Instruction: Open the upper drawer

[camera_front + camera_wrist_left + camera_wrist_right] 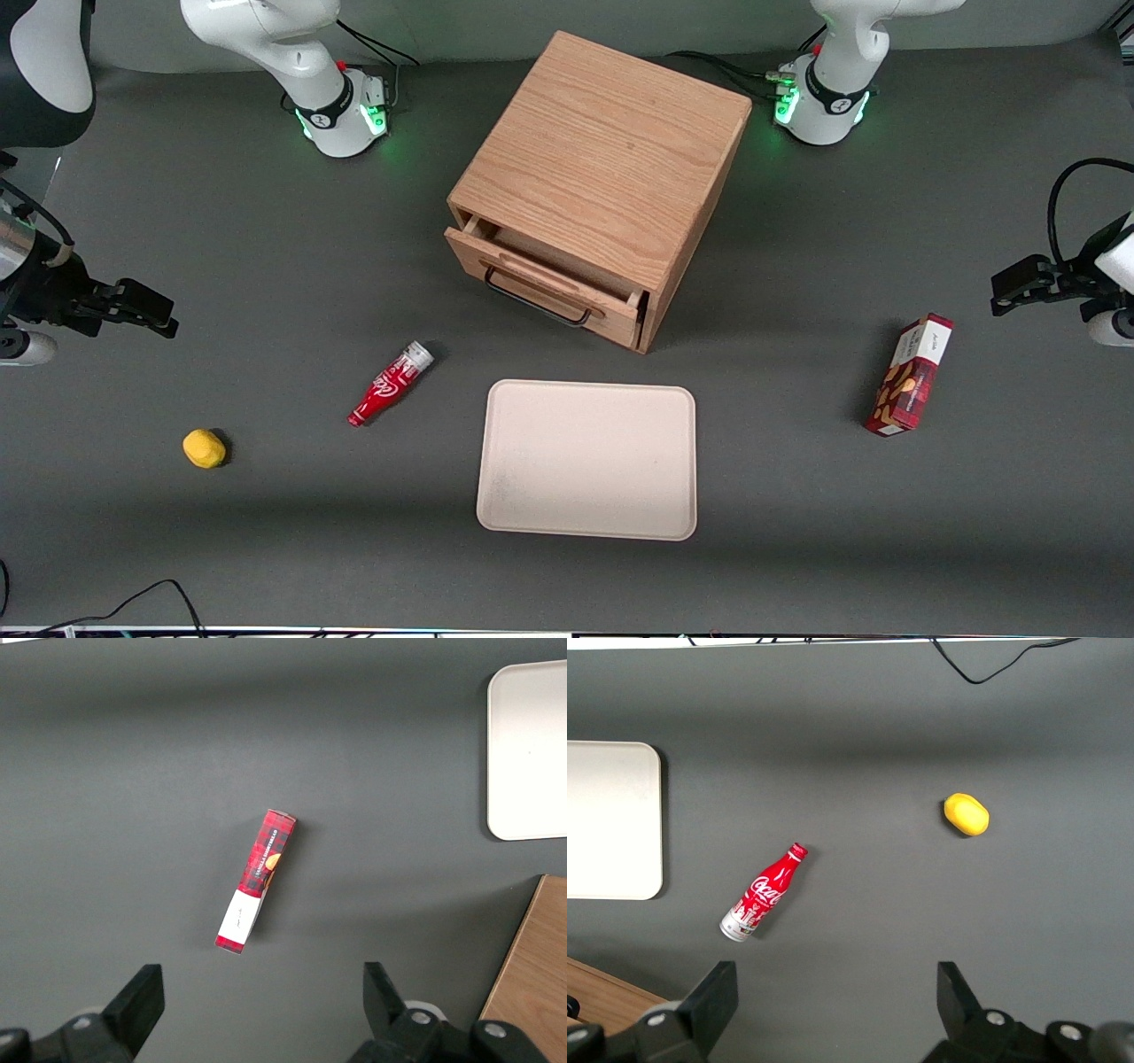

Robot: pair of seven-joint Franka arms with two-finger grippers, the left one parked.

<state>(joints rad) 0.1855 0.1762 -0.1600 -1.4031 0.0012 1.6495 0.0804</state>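
the upper drawer [542,289] of the cabinet [595,177] sits pulled out a little, facing the tray [586,461]; the front view shows it, and the right wrist view a corner of it. the gripper [833,997] hangs wide open and empty above the bottle [762,893] and yellow lump [967,813], toward the working arm's end.

The upper drawer [545,288] is a shallow light-oak panel at the top of the box-shaped oak cabinet [602,151] standing mid-counter. It sits pulled out a little way — a narrow dark gap shows between its front panel and the cabinet's top board, with a strip of the drawer's inner wall visible. A thin black wire bar handle [536,301] runs along the front panel. The cabinet is turned at an angle, so the drawer front faces the front camera obliquely — toward the working arm's end of the counter.
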